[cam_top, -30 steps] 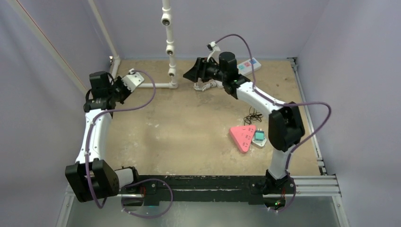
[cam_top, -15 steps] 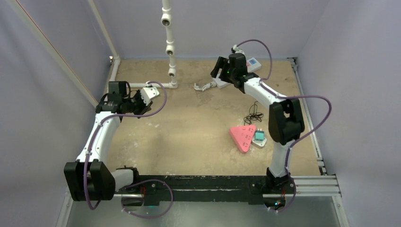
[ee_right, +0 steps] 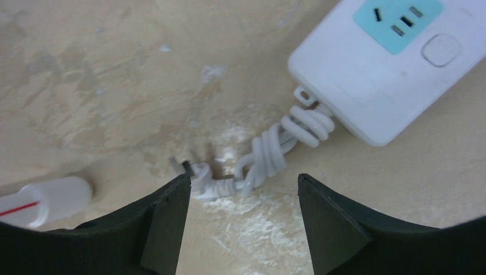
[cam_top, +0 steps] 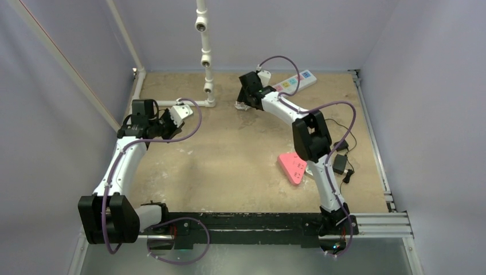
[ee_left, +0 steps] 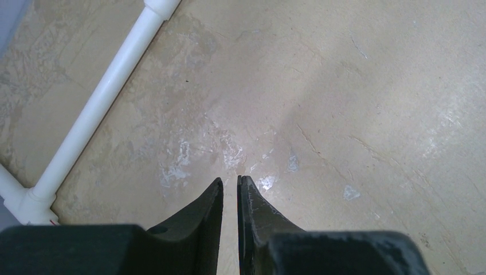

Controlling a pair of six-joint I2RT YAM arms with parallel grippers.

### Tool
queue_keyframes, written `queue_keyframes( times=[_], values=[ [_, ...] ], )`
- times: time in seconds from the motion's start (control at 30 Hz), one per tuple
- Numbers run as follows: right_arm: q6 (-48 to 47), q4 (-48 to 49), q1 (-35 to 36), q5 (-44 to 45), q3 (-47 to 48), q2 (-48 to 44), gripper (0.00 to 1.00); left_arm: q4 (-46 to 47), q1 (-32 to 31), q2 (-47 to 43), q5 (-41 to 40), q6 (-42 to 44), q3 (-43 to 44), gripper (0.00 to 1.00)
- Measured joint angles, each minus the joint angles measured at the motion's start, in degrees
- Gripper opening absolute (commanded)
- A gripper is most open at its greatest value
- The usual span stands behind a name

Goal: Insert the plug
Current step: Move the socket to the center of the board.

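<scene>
The white plug [ee_right: 193, 171] lies on the tan table with its metal prongs pointing left. Its knotted white cord [ee_right: 283, 143] runs to the white power strip [ee_right: 378, 74], which also shows at the back of the table [cam_top: 295, 81]. My right gripper [ee_right: 243, 181] is open just above the table, the plug next to its left fingertip [ee_right: 172, 197] and nothing between the fingers. From above, the right gripper [cam_top: 245, 98] hangs over the plug [cam_top: 240, 106]. My left gripper [ee_left: 230, 180] is shut and empty over bare table, far off at the left [cam_top: 166, 129].
A white pipe frame [cam_top: 204, 57] stands at the back, one bar [ee_left: 97, 109] of it lying near my left gripper and a pipe end [ee_right: 49, 200] left of the plug. A pink triangular power strip [cam_top: 293, 166] and a black adapter with cord [cam_top: 339, 162] lie beside the right arm.
The right gripper swung left from over the white power strip to above the plug, its elbow folding inward. The left arm came forward and right earlier and has since barely moved.
</scene>
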Motion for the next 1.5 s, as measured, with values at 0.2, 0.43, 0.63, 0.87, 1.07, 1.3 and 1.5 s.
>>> queue_keyframes(
  times=[0.2,0.43,0.63,0.87,1.07,1.3,1.5],
  values=[
    [2.19,-4.52,-0.59,5.07,1.66,3.61,0.69,1.55,0.00,0.02,-0.90,-0.04,-0.83,0.13],
    [2.97,-6.05,-0.76,7.02,3.91,5.20,0.59,2.54,0.00,0.00,-2.54,0.55,-2.56,0.11],
    [2.71,-5.66,-0.74,7.67,7.91,8.13,0.66,2.14,0.00,-0.33,-4.20,1.16,-3.08,0.11],
    [2.86,-4.57,-0.76,9.05,7.08,8.11,0.70,1.44,0.00,-1.62,-4.28,1.14,-3.08,0.11],
    [3.43,-2.97,-0.81,10.71,5.99,7.63,0.70,1.07,0.00,-1.99,-4.28,1.14,-3.08,0.11],
    [3.63,1.03,-1.55,11.02,1.27,3.54,0.70,0.98,0.00,-1.99,-4.28,1.16,-3.08,0.11],
    [3.85,2.36,-2.38,10.84,1.95,3.63,0.70,0.98,0.00,-1.99,-4.33,1.44,-3.08,0.11]
  ],
)
